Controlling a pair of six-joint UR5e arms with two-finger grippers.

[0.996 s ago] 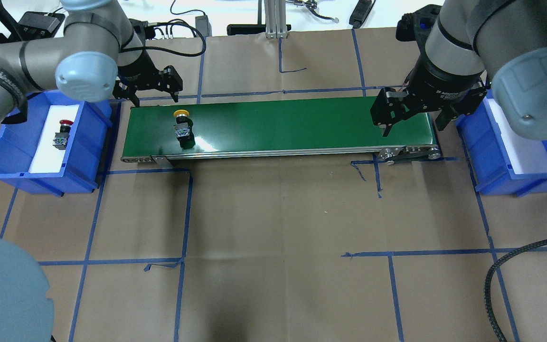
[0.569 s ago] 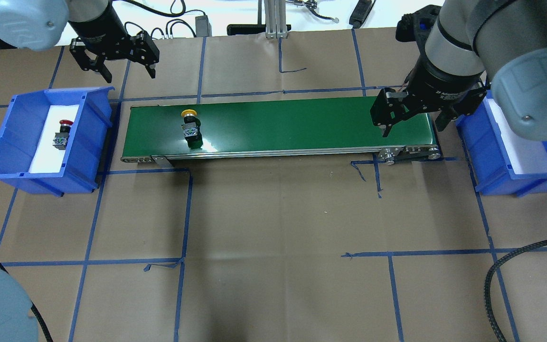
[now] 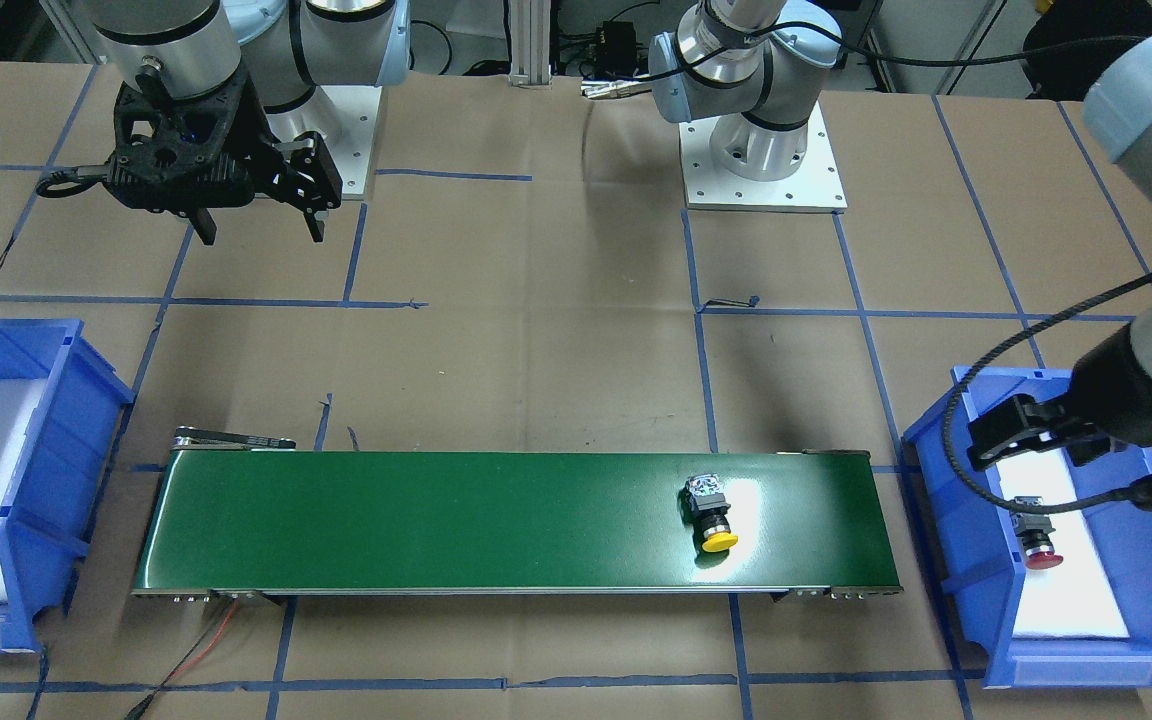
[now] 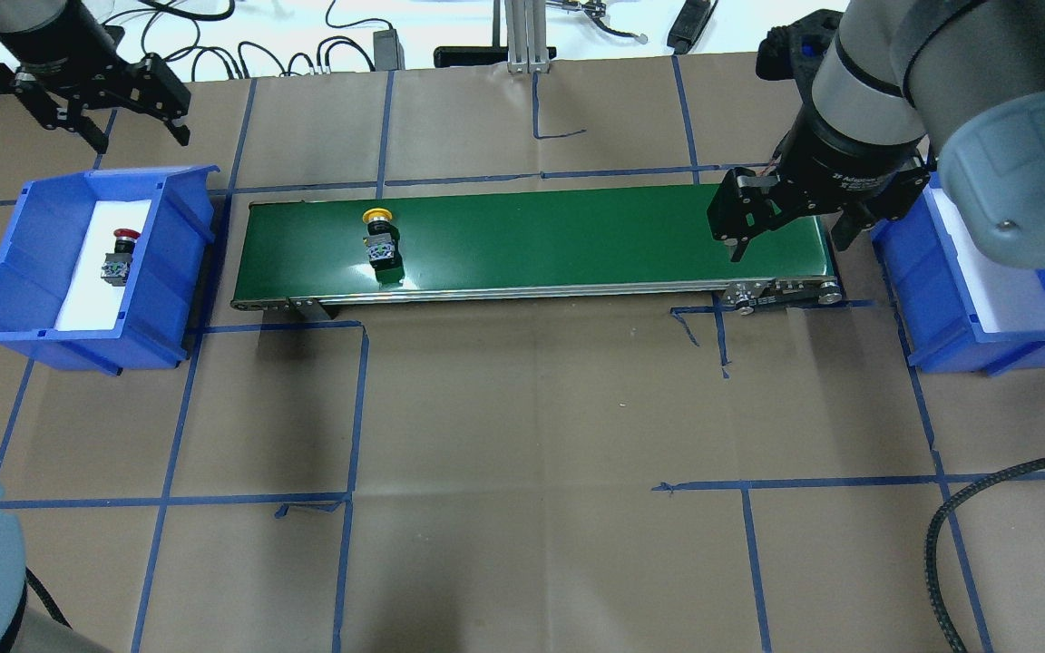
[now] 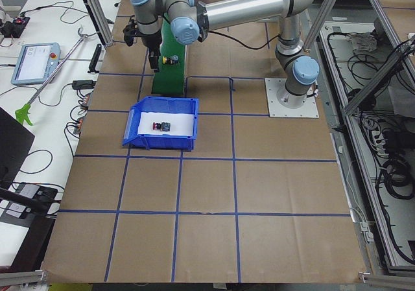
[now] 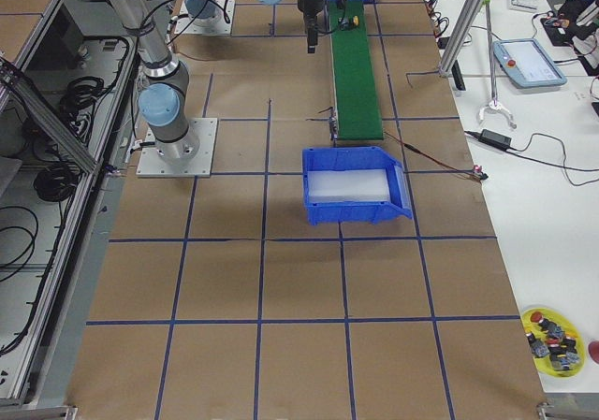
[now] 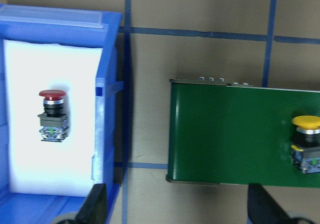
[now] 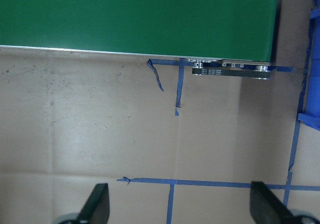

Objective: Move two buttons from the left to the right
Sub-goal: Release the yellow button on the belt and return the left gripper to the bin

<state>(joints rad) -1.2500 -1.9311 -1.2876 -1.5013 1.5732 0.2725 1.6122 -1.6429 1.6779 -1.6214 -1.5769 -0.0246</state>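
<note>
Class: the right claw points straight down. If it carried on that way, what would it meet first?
The right claw would probably meet the brown paper table out in front of the green belt's long side; depth is unclear.

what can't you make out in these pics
- right bin: overhead view, the right arm covers most of its inside
- yellow button: left wrist view, cut by the right edge
- red button: exterior left view, too small for detail
- yellow dish of parts: exterior right view, too small to identify
</note>
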